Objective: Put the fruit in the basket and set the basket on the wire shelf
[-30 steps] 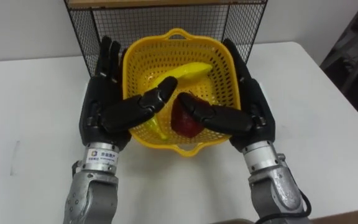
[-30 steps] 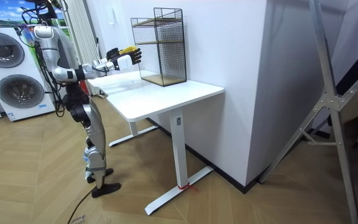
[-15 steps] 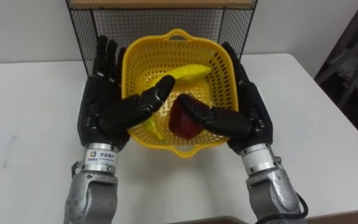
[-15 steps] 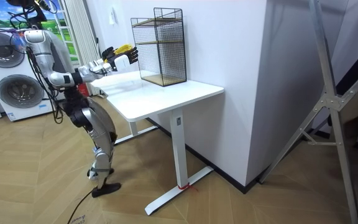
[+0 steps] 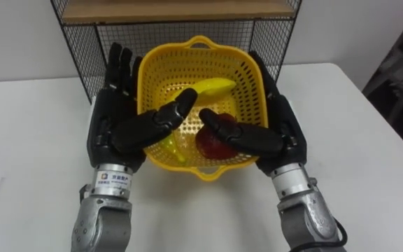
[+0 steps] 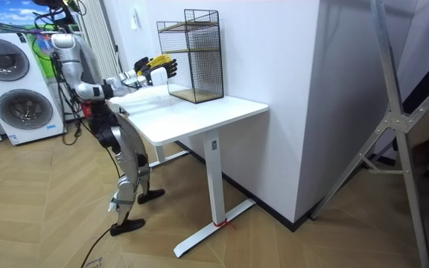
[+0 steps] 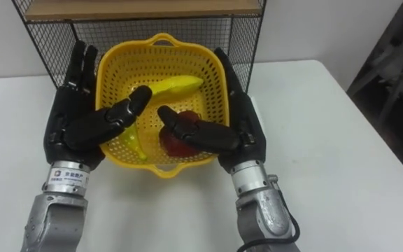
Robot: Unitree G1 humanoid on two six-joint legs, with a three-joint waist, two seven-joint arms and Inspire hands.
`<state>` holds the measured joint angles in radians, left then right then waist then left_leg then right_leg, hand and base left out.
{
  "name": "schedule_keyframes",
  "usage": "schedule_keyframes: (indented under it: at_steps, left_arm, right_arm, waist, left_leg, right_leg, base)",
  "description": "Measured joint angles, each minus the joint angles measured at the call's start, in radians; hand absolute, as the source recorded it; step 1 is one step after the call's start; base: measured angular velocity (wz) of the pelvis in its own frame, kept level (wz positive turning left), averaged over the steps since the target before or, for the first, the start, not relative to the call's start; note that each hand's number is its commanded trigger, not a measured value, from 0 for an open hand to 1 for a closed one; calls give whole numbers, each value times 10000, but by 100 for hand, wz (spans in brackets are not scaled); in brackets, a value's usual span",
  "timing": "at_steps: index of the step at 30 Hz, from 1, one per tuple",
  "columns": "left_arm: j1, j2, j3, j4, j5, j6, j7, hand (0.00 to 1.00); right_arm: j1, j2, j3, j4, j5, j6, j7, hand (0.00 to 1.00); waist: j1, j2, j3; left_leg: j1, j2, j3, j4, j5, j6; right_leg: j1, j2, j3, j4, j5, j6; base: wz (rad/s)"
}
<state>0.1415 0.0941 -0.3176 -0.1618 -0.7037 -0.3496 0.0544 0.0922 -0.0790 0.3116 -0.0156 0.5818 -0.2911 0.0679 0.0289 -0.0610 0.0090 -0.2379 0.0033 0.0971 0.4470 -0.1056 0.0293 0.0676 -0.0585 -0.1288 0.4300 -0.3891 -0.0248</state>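
the white table spreads under everything; in the room view the robot stands at its end on the room view's left, legs set in a stride, arms out toward the wire shelf. the shelf stands at the table's far side, a wooden board across it. just before it is the yellow basket, pressed between the left hand and the right hand. both hands have their fingers straight and flat against its sides, thumbs reaching over the near rim. inside lie a banana and a red apple. the fruit step looks done and the carry is in hand. next calls for steady inward pressure while the basket goes level onto the shelf, clearing the wire.
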Motion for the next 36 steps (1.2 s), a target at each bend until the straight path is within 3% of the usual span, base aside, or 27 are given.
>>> schedule_keyframes:
  at_steps: [8, 10, 11, 13, 14, 15, 16, 17, 18, 19, 22, 25, 28, 32, 36]
  left_arm:
    - [0, 8, -3, -153, -12, -46, 4, 0]
    - [-122, -17, 62, -180, -9, -74, 5, 0]
    - [-171, -15, 79, -181, -9, -75, 5, 0]
    - [-233, -8, 86, -180, -13, -76, 14, 0]
    - [-241, -5, 83, -179, -9, -75, 14, 0]
    - [-275, -6, 57, -174, -9, -76, 13, 0]
    - [-292, -8, 67, -168, -13, -83, 14, 0]
    - [-292, -5, 81, -168, -45, -92, 15, 0]
    - [-291, 1, 79, -128, -135, -92, 20, 0]
    - [-274, -54, 36, 17, -140, -86, 32, 0]
    - [-275, -32, -52, 295, -107, -61, 25, 0]
    - [-277, -17, -51, 313, -99, -63, -11, 0]
    - [-278, -12, -58, 353, -99, -62, -14, 0]
    - [-336, -10, -61, 351, -102, -64, -59, 0]
    - [-336, -26, -110, 349, -103, -65, -71, 0]
  right_arm:
    - [-3, -55, -7, -347, 4, -2, -4, 0]
    - [-123, -22, -13, -360, -1, -20, -17, 0]
    - [-158, -24, -14, -360, -11, -24, -17, 0]
    - [-219, -28, -21, -360, -33, -33, -40, 0]
    - [-226, -28, -32, -359, -37, -32, -48, 0]
    - [-227, -30, -50, -359, -48, -33, -89, 0]
    - [-236, -64, -55, -351, -53, -31, -104, 0]
    - [-256, -61, -44, -351, -43, -28, -105, 0]
    - [-264, -47, -21, -352, -27, -22, -113, 0]
    - [-250, -97, -23, -321, -55, -13, -128, 0]
    - [-230, -111, -94, -243, -55, 7, -135, 0]
    - [-234, -64, -111, -244, -49, 9, -136, 0]
    - [-239, -64, -122, -244, -52, 13, -139, 0]
    - [-275, -65, -168, -249, -55, 12, -142, 0]
    - [-274, -67, -190, -327, -98, 16, -232, 0]
  waist:
    - [37, -80, 44]
    - [23, -172, 83]
    - [3, -200, 94]
    - [-21, -248, 107]
    - [-38, -211, 124]
    - [-123, -121, 157]
    - [-172, 65, 220]
    - [-146, 106, 233]
    - [-174, 112, 237]
    - [-247, 246, 198]
    - [-255, 552, 15]
    - [-257, 500, 5]
    - [-257, 464, 21]
    - [-270, 461, 97]
    - [-273, 462, 95]
  left_leg:
    - [-229, -445, 84, 731, -855, 358]
    - [-243, -633, 118, 950, -1173, 509]
    - [-253, -675, 128, 983, -1200, 544]
    - [-230, -777, 221, 1083, -1320, 673]
    - [-197, -780, 187, 1082, -1318, 687]
    - [-124, -780, -1, 1055, -1319, 745]
    - [-99, -673, -103, 1009, -1278, 769]
    - [-72, -647, -143, 960, -1230, 764]
    - [-24, -658, -155, 875, -1132, 740]
    - [-25, -670, -246, 919, -1104, 709]
    - [212, -566, -382, 296, -703, 517]
    - [451, -474, -434, -389, -339, 444]
    - [492, -327, -452, -566, -290, 419]
    - [514, -327, -459, -850, -183, 399]
    - [479, -326, -440, -1039, -79, 381]
  right_leg:
    - [194, -495, -146, 107, -437, 458]
    - [-35, -741, -259, 1130, -599, 673]
    - [-259, -835, -274, 1654, -587, 689]
    - [-1191, -1134, -104, 3554, -184, 765]
    - [-1352, -1143, -104, 3870, -4, 777]
    - [-1600, -1119, -94, 4284, 348, 800]
    - [-1703, -954, -79, 3948, 173, 870]
    - [-1750, -896, -78, 3468, 53, 844]
    - [-1751, -753, -108, 2227, 68, 818]
    - [-1668, -578, -151, 1638, 154, 612]
    - [-1341, -257, -127, 622, 560, 599]
    - [-990, -2, -108, -365, 1118, 545]
    - [-792, 168, -101, -933, 1405, 518]
    - [-705, 221, -103, -1357, 1602, 484]
    - [-739, 256, -109, -1608, 1735, 458]
  base:
    - [7]
    - [5]
    - [11]
    - [8]
    - [7]
    - [9]
    - [0]
    - [0]
    - [10]
    - [17]
    - [-5]
    - [-5]
    - [-2]
    - [0]
    - [-1]
